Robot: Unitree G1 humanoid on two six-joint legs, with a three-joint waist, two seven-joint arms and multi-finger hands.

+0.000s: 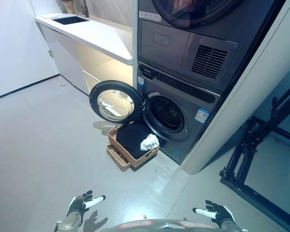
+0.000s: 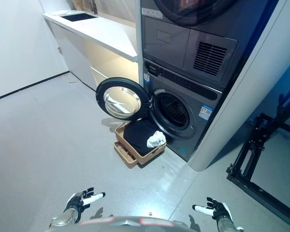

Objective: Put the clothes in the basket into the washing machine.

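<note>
A tan basket sits on the floor right below the washing machine's open drum. In it lie a dark cloth and a white cloth. The round door is swung open to the left, above the basket's far end. My left hand shows at the bottom left and my right hand at the bottom right. Both are open, hold nothing, and are well short of the basket.
A dryer is stacked on the washer. A white counter with a sink runs along the back left. A black metal frame stands on the right. Grey floor lies between me and the basket.
</note>
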